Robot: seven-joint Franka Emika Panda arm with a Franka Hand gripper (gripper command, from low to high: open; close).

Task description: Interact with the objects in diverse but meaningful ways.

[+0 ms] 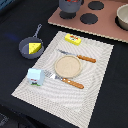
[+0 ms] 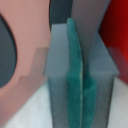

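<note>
Going from the exterior view's left, a dark grey pan (image 1: 30,47) is sitting on the black table (image 1: 15,80) just off the mat, and a holed yellow cheese wedge (image 1: 34,47) is lying inside it. That placement reads as one finished interaction.

A white-blue milk carton (image 1: 34,76) is standing upright on the near left part of the pale woven mat (image 1: 95,85). Beside it a fork (image 1: 64,79) with a wooden handle is lying, and a round tan plate (image 1: 67,65) is sitting bare in the middle. A knife (image 1: 77,56) is lying just beyond the plate, and a yellow box (image 1: 73,39) is lying flat near the far edge. The plate is holding nothing, so serving food onto it looks like work left to do.

Further back, a pinkish toy stove (image 1: 107,25) with black burners is running along the table. A grey pot (image 1: 70,7) is held above it by the gripper with something red inside, probably the tomato (image 1: 71,1). A second pot (image 1: 123,16) is showing at the right edge.

In the wrist view the gripper (image 2: 79,75) is filling the picture: two grey fingers (image 2: 57,75) are pressing their teal rubber pads together with the grey pot's wall between them. Pink stove and a red blur (image 2: 116,30) are showing behind, so I judge it is holding the tomato pot.
</note>
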